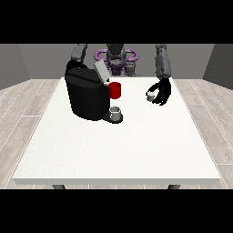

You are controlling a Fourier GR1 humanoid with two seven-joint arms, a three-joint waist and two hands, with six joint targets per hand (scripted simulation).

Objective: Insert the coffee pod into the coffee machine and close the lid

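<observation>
The robot hand [161,93] at the view's right curls its fingers round the coffee pod [150,95], above the white surface [118,150]. Grey walls and plank floor surround. The open-lidded coffee machine [86,95] stands well apart, toward the view's left.

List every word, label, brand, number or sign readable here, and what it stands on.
None can be read. The coffee machine, its raised lid, the red pod holder, the cup at its base, the coffee pod and the white table show no lettering.
</observation>
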